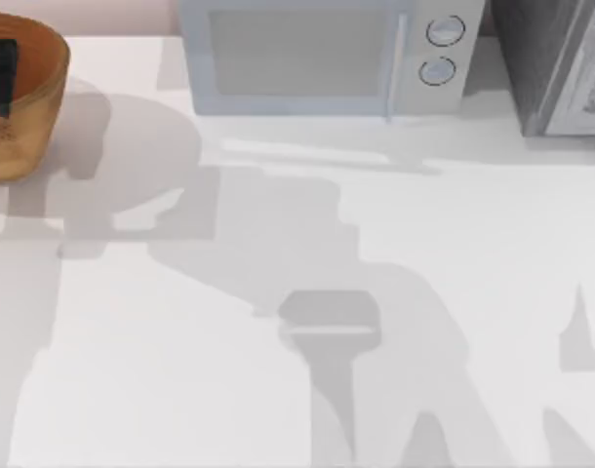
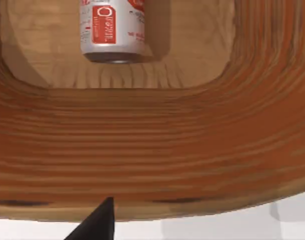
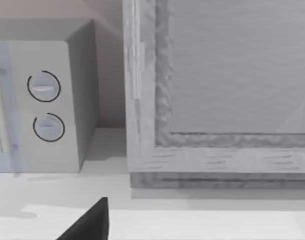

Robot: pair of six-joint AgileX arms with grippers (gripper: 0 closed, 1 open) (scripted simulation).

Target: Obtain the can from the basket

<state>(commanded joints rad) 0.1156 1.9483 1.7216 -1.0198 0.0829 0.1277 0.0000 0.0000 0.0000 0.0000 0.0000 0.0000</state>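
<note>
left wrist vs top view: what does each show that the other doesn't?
Left wrist view: the can lying on the floor of the basket, white side with a red label, plus the ribbed orange-brown inner wall and a dark fingertip of the left gripper at the near rim.

Top view: the microwave at the back of the table, a grey framed box at the back right, and arm shadows on the tabletop. A dark part sits over the basket's opening there.

Both: the basket, at the table's back left, and white tabletop.
</note>
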